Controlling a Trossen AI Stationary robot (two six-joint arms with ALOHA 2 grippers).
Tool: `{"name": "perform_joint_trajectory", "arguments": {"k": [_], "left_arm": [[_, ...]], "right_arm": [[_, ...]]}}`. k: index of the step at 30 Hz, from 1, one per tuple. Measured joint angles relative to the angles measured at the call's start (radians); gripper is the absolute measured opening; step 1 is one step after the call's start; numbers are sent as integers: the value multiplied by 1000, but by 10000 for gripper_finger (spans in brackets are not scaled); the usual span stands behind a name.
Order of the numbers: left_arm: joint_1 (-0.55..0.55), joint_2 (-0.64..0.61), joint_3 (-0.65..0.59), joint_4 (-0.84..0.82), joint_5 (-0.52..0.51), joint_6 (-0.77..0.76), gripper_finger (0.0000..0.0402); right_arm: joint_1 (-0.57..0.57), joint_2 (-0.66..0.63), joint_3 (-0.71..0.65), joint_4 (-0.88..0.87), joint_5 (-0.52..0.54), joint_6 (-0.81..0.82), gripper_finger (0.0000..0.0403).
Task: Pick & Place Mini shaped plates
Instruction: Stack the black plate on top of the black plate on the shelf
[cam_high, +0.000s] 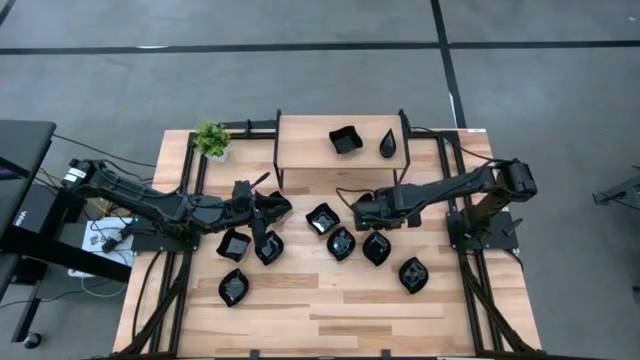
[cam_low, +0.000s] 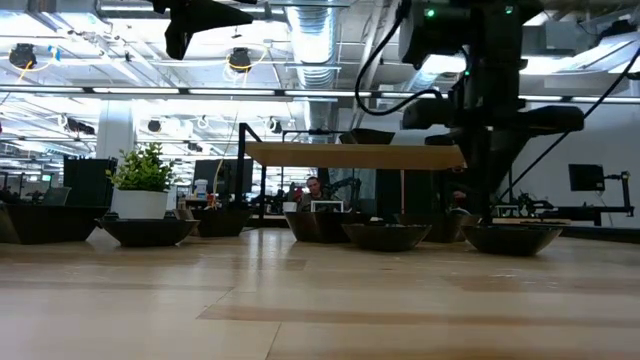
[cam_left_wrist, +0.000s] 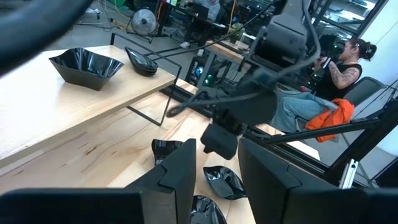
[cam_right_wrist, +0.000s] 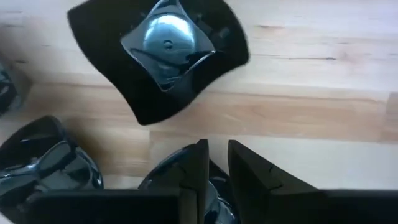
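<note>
Plates (cam_high: 341, 243) sit scattered mid-table, two more up on the shelf (cam_high: 300, 150) at 12 o'clock. Right gripper (cam_right_wrist: 216, 163) hangs low over the cluster, fingers part open just above a plate (cam_right_wrist: 180, 171); a wavy square plate (cam_right_wrist: 159, 53) lies flat just beyond. Left gripper (cam_left_wrist: 214, 171) is at 9 o'clock of the cluster, jaws part open, nothing between them. Plant (cam_high: 211, 139) stands at the 11 o'clock corner. Seated person (cam_left_wrist: 329, 81) behind the table.
</note>
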Motion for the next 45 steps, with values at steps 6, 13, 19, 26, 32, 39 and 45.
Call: {"name": "perform_joint_trajectory", "arguments": {"k": [6,13,19,26,32,39,45], "left_arm": [[-6,0,0,-4,0,79,121],[-13,0,0,-42,11,132,121],[-22,-92,-18,-172,57,136,121],[-23,-401,-189,-174,234,142,121],[-23,-459,-233,-188,318,173,121],[-22,-466,-233,-199,351,209,121],[-13,-493,-235,-219,350,218,121]], "right_arm": [[42,-11,0,15,65,89,56],[49,-22,0,129,90,69,56],[95,-24,0,133,128,181,56],[131,-25,0,157,202,363,56],[99,-25,0,137,222,482,56],[108,-20,0,21,189,630,56],[91,-15,0,-6,146,649,56]]}}
